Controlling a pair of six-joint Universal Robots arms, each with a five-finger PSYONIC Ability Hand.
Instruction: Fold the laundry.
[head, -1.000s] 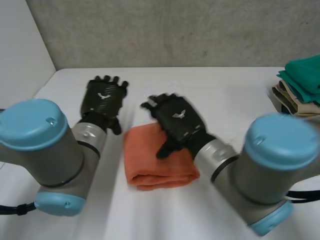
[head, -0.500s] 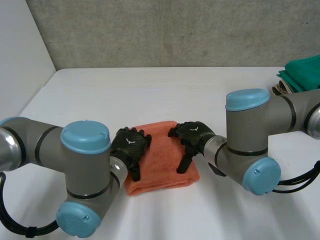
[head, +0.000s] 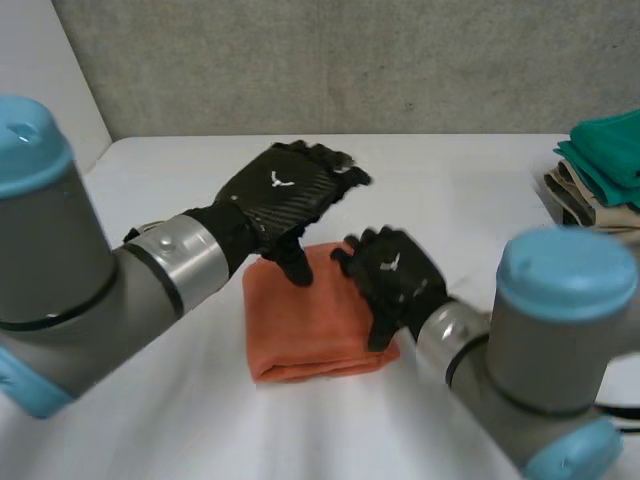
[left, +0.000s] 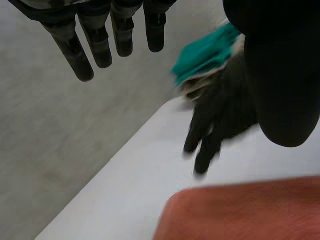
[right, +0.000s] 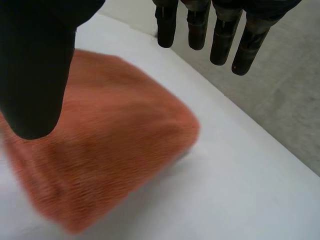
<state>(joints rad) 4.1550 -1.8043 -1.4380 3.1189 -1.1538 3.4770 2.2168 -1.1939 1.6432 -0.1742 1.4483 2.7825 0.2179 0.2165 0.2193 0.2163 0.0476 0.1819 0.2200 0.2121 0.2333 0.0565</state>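
Head view: I am holding my left hand (head: 285, 192) above the far left corner of the folded orange terry towel (head: 310, 325). Its fingers are straight, its thumb is hanging down toward the cloth, and it is holding nothing. My right hand (head: 395, 280) is hanging over the towel's right edge; I cannot tell here whether it is touching the cloth. The towel is lying flat on the white table (head: 470, 190), between my two arms.

Left wrist view: my left hand (left: 95, 47) is showing straight, spread fingers with the thumb set apart, and it is empty. Past the fingertips my right hand (left: 220, 120) is showing blurred, beyond a corner of the towel (left: 240, 210).

Right wrist view: my right hand (right: 200, 25) is showing straight fingers and a thumb held wide, gripping nothing. The towel (right: 100, 160) is lying under the palm and thumb.

Around: a stack of folded cloths (head: 608, 148), teal on top and beige below, is sitting at the table's far right edge, well apart from the towel. A grey concrete wall (head: 350, 60) is standing behind. My right arm (head: 540, 350) is covering the table's near right part.
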